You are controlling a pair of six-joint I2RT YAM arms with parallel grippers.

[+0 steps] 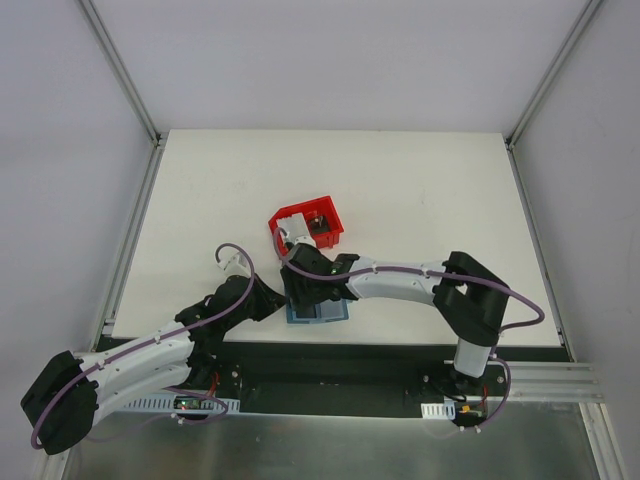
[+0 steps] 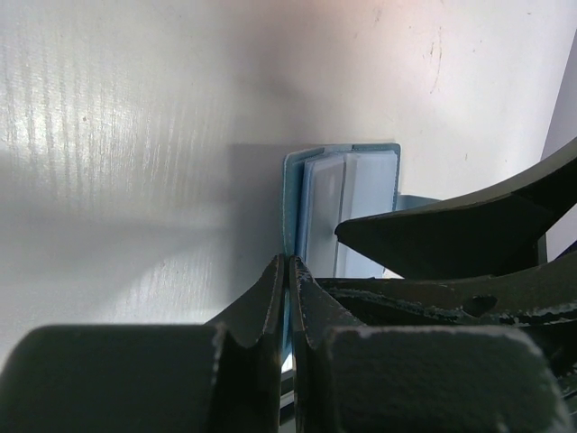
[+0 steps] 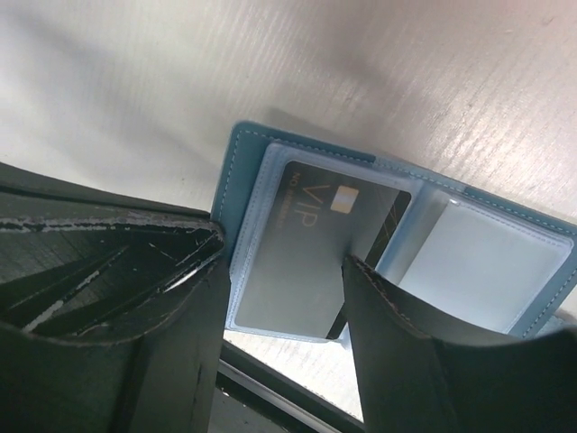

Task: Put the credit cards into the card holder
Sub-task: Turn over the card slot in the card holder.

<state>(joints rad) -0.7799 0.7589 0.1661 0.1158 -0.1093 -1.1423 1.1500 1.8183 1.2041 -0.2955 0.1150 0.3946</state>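
Note:
The teal-blue card holder [image 1: 331, 313] lies spread open near the table's front edge, its clear inner pockets facing up [image 3: 487, 262]. My left gripper [image 2: 288, 263] is shut on the thin blue edge of the card holder [image 2: 347, 194]. A dark grey credit card [image 3: 315, 207] marked VIP sits mostly inside the left clear pocket, one dark corner still showing. My right gripper [image 3: 281, 251] hangs open just above that card, one finger on each side, gripping nothing. From above, the left gripper [image 1: 279, 300] and the right gripper [image 1: 303, 290] meet over the card holder and partly hide the card.
A red plastic bin [image 1: 296, 214] stands just behind the grippers with something dark inside it. The right arm's finger [image 2: 451, 234] crosses the left wrist view close to the card holder. The table's black front edge [image 3: 270, 383] runs right beside the card holder.

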